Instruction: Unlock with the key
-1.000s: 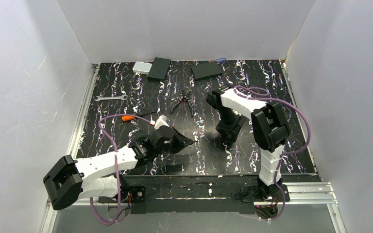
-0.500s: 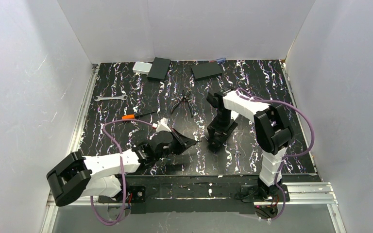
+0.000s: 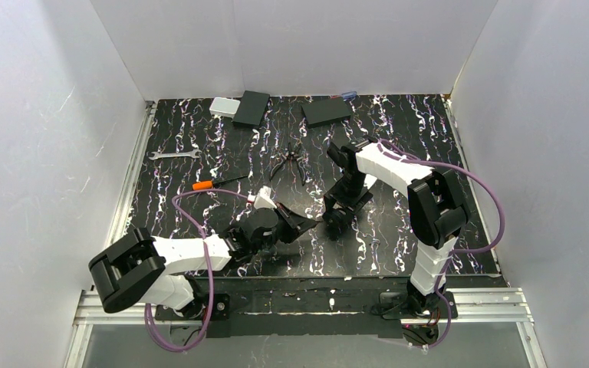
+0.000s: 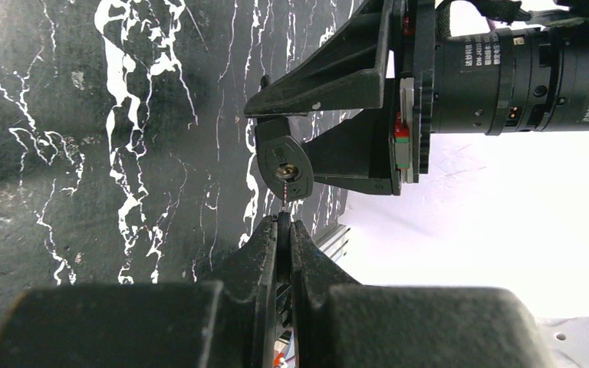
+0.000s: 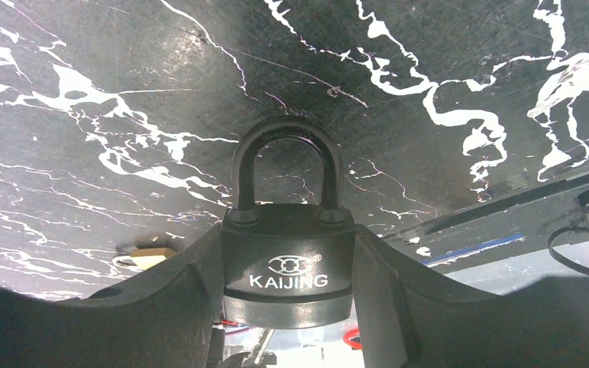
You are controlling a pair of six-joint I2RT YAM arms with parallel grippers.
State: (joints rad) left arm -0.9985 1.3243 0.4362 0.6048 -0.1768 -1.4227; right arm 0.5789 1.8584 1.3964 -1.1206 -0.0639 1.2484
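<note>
Black, white-veined worktop [image 3: 422, 146] between plain white walls carries everything here. The padlock [image 5: 287, 264], its shackle closed, is clamped by its body between the fingers of the right claw [image 3: 333, 218], near the front middle of the worktop. Its keyway [image 4: 283, 170] is turned toward the left arm. The key [image 4: 284, 208] is pinched in the left claw [image 4: 284, 228], whose fingers are almost together, so only a sliver of blade shows. The blade's tip sits right at the keyway; whether it has entered yet I cannot tell.

A second ago the two claws stood well apart. Since then the left arm has moved only a little and the right has swung inward, so they now meet. I judge the lining-up essentially finished and insertion at hand, with the turn still to do. A screwdriver [image 3: 216, 182], pliers [image 3: 287, 163] and wrench [image 3: 174, 155] lie well behind.
</note>
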